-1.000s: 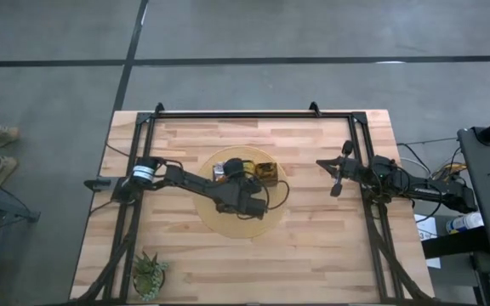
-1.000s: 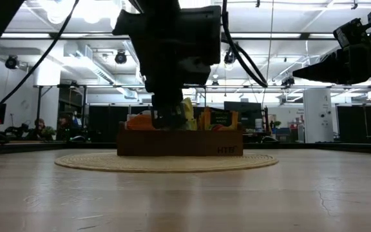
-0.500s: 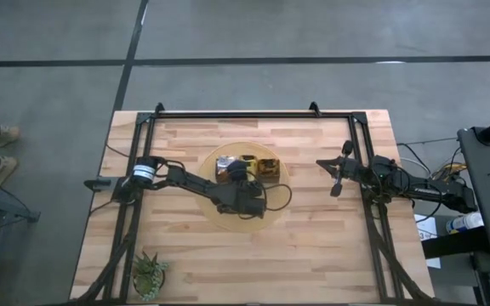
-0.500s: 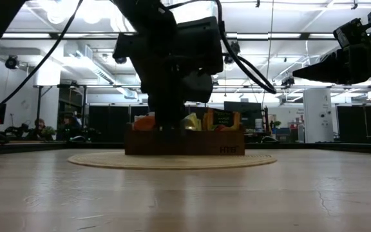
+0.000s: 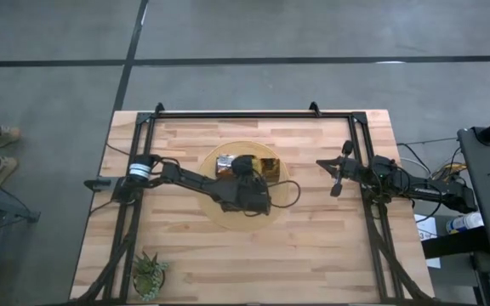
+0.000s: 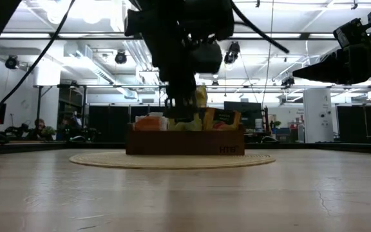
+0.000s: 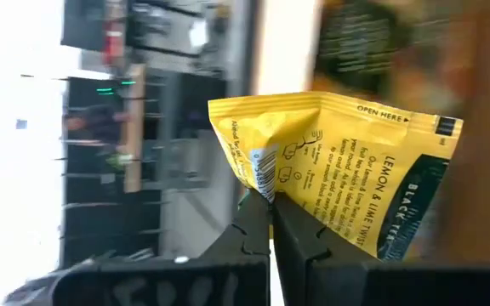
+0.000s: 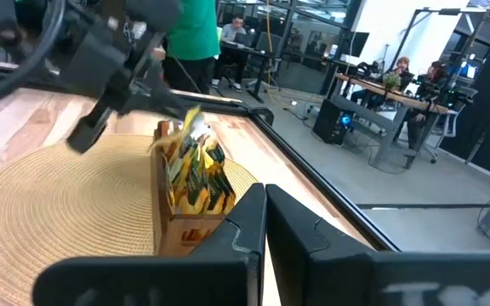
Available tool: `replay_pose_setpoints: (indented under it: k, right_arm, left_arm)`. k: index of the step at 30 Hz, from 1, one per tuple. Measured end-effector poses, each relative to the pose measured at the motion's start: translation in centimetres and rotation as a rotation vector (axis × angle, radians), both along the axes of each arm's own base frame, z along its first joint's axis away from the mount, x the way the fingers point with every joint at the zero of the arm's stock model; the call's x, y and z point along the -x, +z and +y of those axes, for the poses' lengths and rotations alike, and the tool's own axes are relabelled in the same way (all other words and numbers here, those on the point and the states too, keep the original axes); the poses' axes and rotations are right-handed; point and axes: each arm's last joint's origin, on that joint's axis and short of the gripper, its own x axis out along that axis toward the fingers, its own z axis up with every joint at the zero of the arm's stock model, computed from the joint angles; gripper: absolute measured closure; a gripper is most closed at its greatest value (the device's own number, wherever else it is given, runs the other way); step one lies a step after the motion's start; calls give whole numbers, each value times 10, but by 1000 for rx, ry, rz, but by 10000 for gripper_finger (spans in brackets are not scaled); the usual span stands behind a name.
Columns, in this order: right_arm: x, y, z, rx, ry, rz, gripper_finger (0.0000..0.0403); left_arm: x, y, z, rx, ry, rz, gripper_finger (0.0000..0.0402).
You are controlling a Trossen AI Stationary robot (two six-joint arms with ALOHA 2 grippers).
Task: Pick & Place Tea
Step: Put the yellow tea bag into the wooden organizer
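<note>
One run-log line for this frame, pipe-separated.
left gripper: shut on yellow tea sachet, lifted above brown box | right gripper: shut, idle at table's right side | box on round mat

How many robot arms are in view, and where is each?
2. The left arm reaches over the round mat, its fingers pinching a yellow sachet above the box. The right arm waits at the table's right edge.

Box partly under left arm
</note>
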Motion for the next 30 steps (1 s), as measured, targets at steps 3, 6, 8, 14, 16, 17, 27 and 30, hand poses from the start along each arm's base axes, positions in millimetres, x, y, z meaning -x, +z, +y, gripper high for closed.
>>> replay_pose_setpoints:
  k: [3, 6, 8, 14, 16, 17, 27, 30]
  right_arm:
    - [0, 0, 0, 0, 0, 0, 394]
    - [0, 0, 0, 0, -1, 1, 394]
    - [0, 0, 0, 0, 0, 1, 394]
    - [0, 0, 0, 0, 0, 0, 394]
    - [0, 0, 0, 0, 0, 0, 394]
    - [0, 0, 0, 0, 0, 0, 394]
    - [0, 0, 0, 0, 0, 0, 394]
    - [0, 0, 0, 0, 0, 0, 394]
  left_arm:
    - [3, 7, 3, -99, 32, -7, 401]
    - [5, 4, 4, -126, 48, -10, 401]
    - [5, -1, 5, -119, 61, -42, 401]
    - [12, -25, 5, -125, 75, -96, 401]
    - [14, -32, 4, -137, 79, -118, 401]
    - [15, -35, 4, -146, 83, -131, 401]
    - [22, -54, 3, -209, 114, -255, 401]
    - [23, -56, 2, -204, 110, -263, 401]
